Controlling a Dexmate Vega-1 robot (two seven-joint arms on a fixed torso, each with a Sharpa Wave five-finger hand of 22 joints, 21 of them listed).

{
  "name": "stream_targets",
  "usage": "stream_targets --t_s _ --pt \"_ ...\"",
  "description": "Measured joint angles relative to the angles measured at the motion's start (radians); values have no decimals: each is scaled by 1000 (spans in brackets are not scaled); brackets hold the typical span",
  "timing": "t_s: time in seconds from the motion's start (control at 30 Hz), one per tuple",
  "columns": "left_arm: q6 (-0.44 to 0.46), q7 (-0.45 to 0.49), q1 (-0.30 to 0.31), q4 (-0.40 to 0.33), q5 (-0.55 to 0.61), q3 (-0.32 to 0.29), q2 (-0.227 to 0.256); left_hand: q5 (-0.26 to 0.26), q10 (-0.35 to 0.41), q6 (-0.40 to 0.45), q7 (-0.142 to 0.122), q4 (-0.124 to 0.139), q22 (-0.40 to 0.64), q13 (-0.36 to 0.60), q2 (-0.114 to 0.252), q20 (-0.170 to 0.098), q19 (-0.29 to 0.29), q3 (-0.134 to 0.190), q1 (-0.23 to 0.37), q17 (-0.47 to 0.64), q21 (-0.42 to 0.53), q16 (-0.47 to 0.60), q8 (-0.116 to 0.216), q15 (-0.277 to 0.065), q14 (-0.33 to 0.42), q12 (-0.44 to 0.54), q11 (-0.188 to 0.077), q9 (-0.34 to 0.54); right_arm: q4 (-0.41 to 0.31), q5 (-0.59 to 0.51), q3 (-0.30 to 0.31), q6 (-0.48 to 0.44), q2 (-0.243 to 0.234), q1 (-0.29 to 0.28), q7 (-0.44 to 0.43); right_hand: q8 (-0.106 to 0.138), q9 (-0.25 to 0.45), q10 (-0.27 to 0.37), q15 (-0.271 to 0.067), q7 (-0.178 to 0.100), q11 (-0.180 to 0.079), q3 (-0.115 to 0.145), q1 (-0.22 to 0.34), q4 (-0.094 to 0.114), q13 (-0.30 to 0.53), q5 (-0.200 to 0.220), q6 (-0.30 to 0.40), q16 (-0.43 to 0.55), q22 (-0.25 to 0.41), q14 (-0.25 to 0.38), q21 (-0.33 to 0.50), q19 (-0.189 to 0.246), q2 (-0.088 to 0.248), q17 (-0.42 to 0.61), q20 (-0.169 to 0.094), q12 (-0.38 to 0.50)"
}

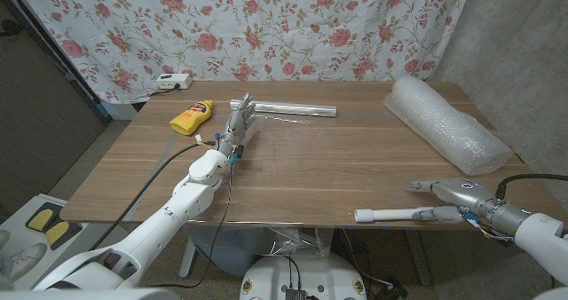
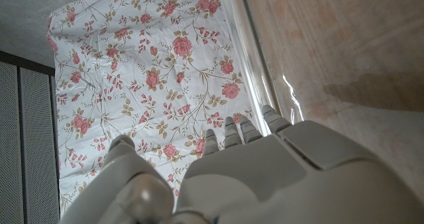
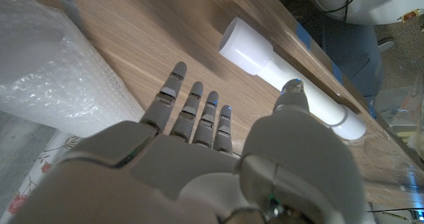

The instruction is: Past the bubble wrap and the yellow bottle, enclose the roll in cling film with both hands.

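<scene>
A long silvery cling film roll lies across the back of the wooden table. My left hand reaches to its left end with fingers straight and holds nothing; in the left wrist view the cling film roll runs just past that hand. A white roll lies along the front edge at the right. My right hand is beside it with fingers spread. In the right wrist view the thumb of my right hand hovers over the white roll; contact is unclear.
A yellow bottle lies at the back left, close to my left hand. A big bubble wrap bundle fills the right side. A floral cloth hangs behind the table.
</scene>
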Motion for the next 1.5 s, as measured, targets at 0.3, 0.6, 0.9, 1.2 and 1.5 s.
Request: stream_targets --t_s 0.3,0.6,0.9,1.2,1.5 --pt "3 3 2 -7 3 0 1 0 -8 0 0 0 0 0 5 0 0 0 -5 0 0 0 0 0 0 0 0 0 -3 -36 -8 -13 -5 -10 -7 8 0 5 0 -6 -5 11 12 -11 5 0 30 13 0 0 0 0 12 14 0 5" --pt "3 6 3 -7 4 1 -2 0 -19 0 0 -4 0 0 5 0 0 -4 -5 0 0 0 0 0 0 -4 0 0 -4 -43 -11 -22 -9 -15 -6 8 2 12 0 -12 -12 48 87 -34 20 0 37 30 0 11 14 50 37 39 -25 10" --pt "1 7 3 1 6 4 -7 0 -19 0 0 -4 0 0 5 0 0 -4 -5 0 0 0 0 0 0 -4 0 0 -5 -55 -15 -35 -13 -21 -1 8 7 39 -2 -18 -28 64 106 -33 36 -12 42 53 0 38 17 70 44 65 -23 35" --pt "-9 4 -1 15 7 7 -14 0 -18 2 -2 -4 0 0 5 0 0 -4 -5 0 0 0 0 0 0 -4 0 0 -8 -72 -20 -48 -15 -31 0 8 19 56 -2 -23 -32 67 121 -31 58 -20 58 80 5 70 23 82 45 98 -28 67" --pt "-12 1 -1 18 7 9 -17 0 -18 4 -4 -4 0 0 5 0 0 -4 -5 0 0 0 0 0 0 -4 0 0 -9 -90 -30 -61 -16 -40 -9 41 50 89 -3 -43 -35 73 134 -26 102 -31 92 131 9 115 23 90 39 158 -36 125"
